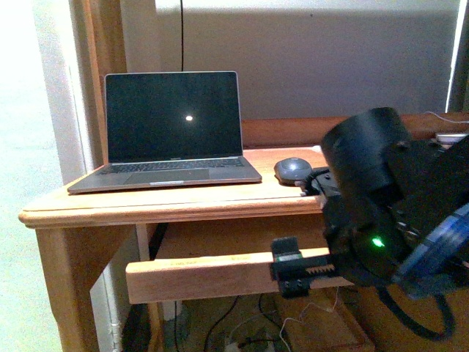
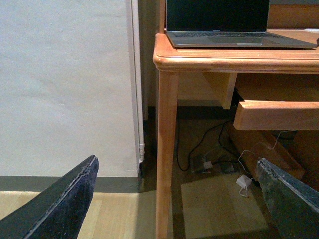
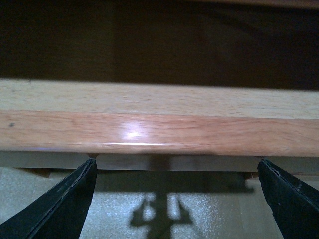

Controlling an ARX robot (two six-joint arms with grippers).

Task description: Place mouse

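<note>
Mouse (image 1: 294, 170) sits on the desk (image 1: 168, 204) top, at about 3 o'clock from the open laptop (image 1: 172, 132), near its right edge, not held. Laptop screen dark with one small light spot. Right gripper (image 1: 297, 268) low in front of the desk, at the pull-out shelf (image 1: 198, 273) front edge, roughly 6 o'clock from the mouse; jaws apart, nothing between them, shelf edge fills the right wrist view. Left gripper (image 2: 174, 199) jaws apart, empty, held back in front of the desk at about desk-top height, facing the desk leg (image 2: 167, 149); cables (image 2: 209, 159) under the desk.
</note>
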